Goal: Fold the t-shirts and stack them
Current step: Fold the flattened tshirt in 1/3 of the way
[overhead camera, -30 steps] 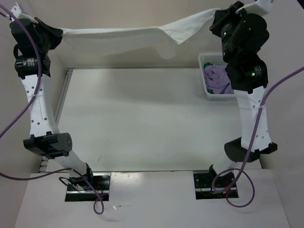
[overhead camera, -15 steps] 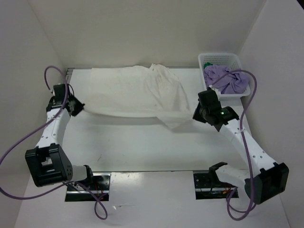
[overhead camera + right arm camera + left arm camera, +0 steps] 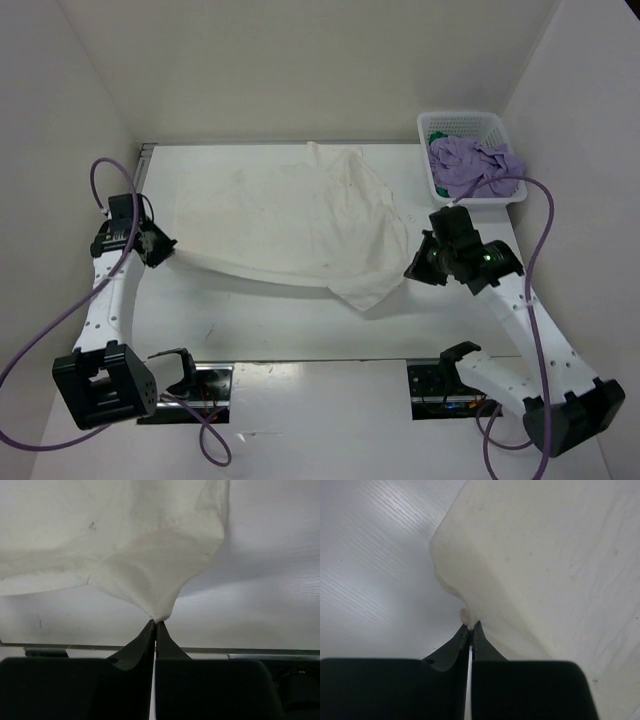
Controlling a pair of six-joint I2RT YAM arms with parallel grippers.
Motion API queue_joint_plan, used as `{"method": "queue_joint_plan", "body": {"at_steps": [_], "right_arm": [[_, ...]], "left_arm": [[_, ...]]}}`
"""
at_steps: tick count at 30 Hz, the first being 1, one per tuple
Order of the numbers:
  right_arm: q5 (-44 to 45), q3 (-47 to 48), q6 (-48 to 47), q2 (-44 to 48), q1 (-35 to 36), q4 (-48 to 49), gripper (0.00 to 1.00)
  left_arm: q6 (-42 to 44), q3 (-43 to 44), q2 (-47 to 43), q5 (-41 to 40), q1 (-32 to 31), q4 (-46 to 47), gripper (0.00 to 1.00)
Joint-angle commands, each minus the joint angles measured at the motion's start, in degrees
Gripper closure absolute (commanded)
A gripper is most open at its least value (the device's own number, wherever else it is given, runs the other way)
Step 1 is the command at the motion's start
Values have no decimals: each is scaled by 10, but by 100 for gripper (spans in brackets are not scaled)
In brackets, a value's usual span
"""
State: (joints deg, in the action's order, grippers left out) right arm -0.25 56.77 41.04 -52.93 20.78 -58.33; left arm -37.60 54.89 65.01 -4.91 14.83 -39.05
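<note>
The white t-shirt (image 3: 290, 220) lies spread across the middle of the table, its near edge lifted and stretched between both arms. My left gripper (image 3: 168, 247) is shut on the shirt's left corner (image 3: 470, 617); my right gripper (image 3: 412, 268) is shut on its right corner (image 3: 159, 611). A sleeve flap (image 3: 365, 285) droops at the near right. The lilac t-shirt (image 3: 468, 166) is bunched in the white lattice basket (image 3: 478, 121) at the far right, with a bit of green cloth (image 3: 438, 137) beside it.
White walls close in the table at the back and on both sides. Purple cables (image 3: 60, 330) loop from each arm. The arm bases (image 3: 185, 380) sit at the near edge.
The shirt hung high in the air between raised arms a second ago. Both arms have dropped and pulled toward the near edge, laying it flat on the table.
</note>
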Motion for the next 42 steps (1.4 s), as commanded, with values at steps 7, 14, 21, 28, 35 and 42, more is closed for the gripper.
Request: {"method": "queue_joint_plan", "body": {"at_steps": [7, 14, 21, 28, 35, 42], "right_arm": [[60, 185, -78, -269, 2, 151, 100], [111, 357, -136, -462, -28, 181, 100], [111, 518, -148, -638, -42, 168, 100], [111, 634, -148, -737, -42, 168, 100], [117, 678, -135, -767, -42, 156, 71], [105, 330, -76, -547, -64, 275, 82]], "left_arm": [[-19, 48, 98, 1, 15, 90, 100], [-38, 95, 222, 6, 15, 150, 100], [-43, 146, 311, 6, 15, 167, 100], [-43, 159, 366, 0, 15, 180, 86], [-48, 140, 319, 0, 55, 173, 25], [-49, -19, 180, 41, 75, 166, 50]]}}
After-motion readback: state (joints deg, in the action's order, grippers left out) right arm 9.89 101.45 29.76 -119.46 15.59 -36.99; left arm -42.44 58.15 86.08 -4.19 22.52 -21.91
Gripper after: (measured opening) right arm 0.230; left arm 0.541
